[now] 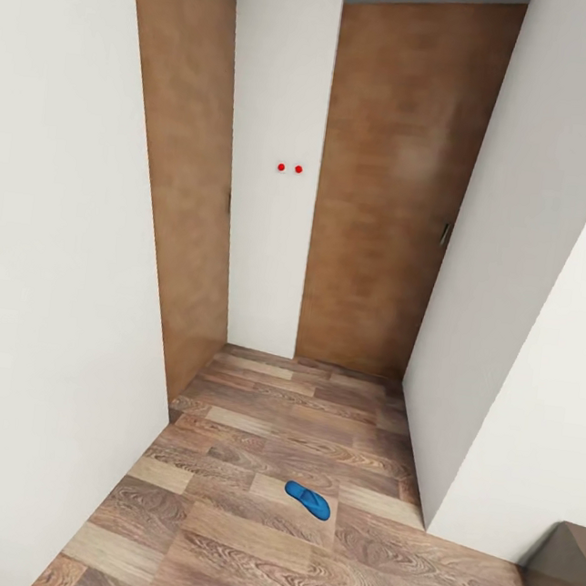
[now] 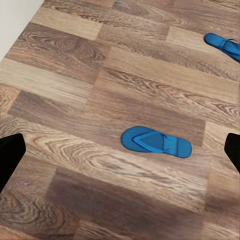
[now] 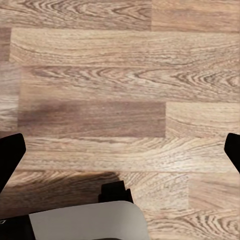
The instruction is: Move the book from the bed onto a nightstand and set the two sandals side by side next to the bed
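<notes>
in the head view, going left to right, you have a white wall, a brown wooden door (image 1: 185, 161) at about 11 o'clock, two small red dots (image 1: 289, 168) on the wall strip at 12, a second brown door (image 1: 394, 177) at 1 o'clock, then another white wall corner and a bit of dark wood furniture (image 1: 568, 551) at 4 o'clock. one blue sandal (image 1: 307, 500) lies flat on the plank floor (image 1: 235, 543) at about 6 o'clock, well clear of both walls.

the left wrist view shows the left end effector (image 2: 120, 155) spread wide, its dark fingertips at both edges of the picture, holding nothing. a sandal (image 2: 156, 142) lies sole down on the floor between them, and the second sandal (image 2: 223, 44) lies well apart from it, cut off by the picture's edge.

the right end effector (image 3: 120, 155) is just as wide open and empty, over bare planks, with a pale grey robot part (image 3: 87, 220) below it.

judge the sandals light, thin and bendy, likely foam, so they should flex if you take them by one end. they lie low to the floor; pinch across the narrow sole edges near the middle, or catch the thong strap. nothing stands in your way around them.

the bed, book and nightstand are yet to be found.
</notes>
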You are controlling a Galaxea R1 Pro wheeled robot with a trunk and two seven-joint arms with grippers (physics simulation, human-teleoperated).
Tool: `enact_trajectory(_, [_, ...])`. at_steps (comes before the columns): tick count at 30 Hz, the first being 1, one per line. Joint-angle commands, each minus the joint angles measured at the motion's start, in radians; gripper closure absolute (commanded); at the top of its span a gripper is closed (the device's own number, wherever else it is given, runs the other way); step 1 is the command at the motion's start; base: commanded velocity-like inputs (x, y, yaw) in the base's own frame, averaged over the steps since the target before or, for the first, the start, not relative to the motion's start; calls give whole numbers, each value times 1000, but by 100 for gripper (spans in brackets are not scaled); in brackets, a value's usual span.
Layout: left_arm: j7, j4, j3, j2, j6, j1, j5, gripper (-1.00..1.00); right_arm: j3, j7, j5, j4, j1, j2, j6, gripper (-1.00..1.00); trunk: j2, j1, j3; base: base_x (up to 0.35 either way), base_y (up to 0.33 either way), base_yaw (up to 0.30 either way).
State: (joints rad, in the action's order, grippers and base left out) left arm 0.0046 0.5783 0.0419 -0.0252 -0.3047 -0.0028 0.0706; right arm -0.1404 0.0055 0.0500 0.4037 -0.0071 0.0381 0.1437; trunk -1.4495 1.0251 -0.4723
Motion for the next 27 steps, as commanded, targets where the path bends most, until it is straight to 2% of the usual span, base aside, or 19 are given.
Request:
enact_trajectory(1, [-1, 0, 1, 0, -2, 0, 7, -100, -1, 1, 5, -1, -1, 0, 4, -100, -1, 0, -1, 2, 0, 0])
enact_trajectory(27, [-4, 0, 2, 1, -2, 0, 7, -100, -1, 2, 5, -1, -1, 0, 4, -100, -1, 0, -1, 0, 0, 0])
